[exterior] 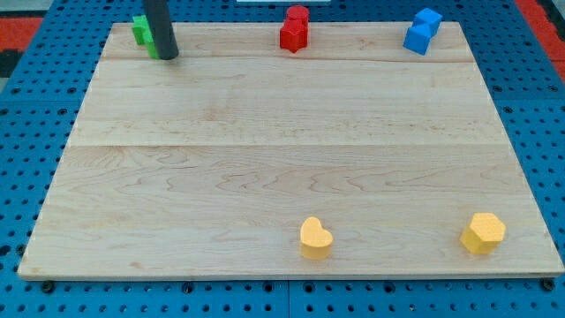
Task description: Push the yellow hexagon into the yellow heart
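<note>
The yellow hexagon (483, 232) sits near the board's bottom right corner. The yellow heart (315, 238) sits at the bottom edge, right of centre, well to the left of the hexagon with a bare gap between them. My tip (168, 56) rests on the board at the top left, far from both yellow blocks. The dark rod partly hides a green block (141, 30) beside it.
A red block (295, 29) stands at the top edge near the middle. A blue block (422, 32) stands at the top right. The wooden board (282, 159) lies on a blue pegboard table (26, 106).
</note>
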Robot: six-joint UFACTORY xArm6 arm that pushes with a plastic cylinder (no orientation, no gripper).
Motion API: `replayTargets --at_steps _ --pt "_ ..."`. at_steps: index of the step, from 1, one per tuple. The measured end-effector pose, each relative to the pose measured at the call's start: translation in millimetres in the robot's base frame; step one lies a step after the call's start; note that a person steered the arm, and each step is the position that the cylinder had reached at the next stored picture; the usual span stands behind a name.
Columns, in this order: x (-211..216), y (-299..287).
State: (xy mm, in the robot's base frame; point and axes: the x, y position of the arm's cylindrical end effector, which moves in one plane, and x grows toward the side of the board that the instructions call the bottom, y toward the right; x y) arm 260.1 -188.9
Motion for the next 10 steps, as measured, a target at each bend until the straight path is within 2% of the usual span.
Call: replayTargets --at_steps 1,2,3,5,6,7,9,10 --pt "-6 -23" --pt "23 -23" --pt "82 -13" --pt "218 124" --pt "273 216" --pt "294 311" --pt "252 415" --pt "272 499"
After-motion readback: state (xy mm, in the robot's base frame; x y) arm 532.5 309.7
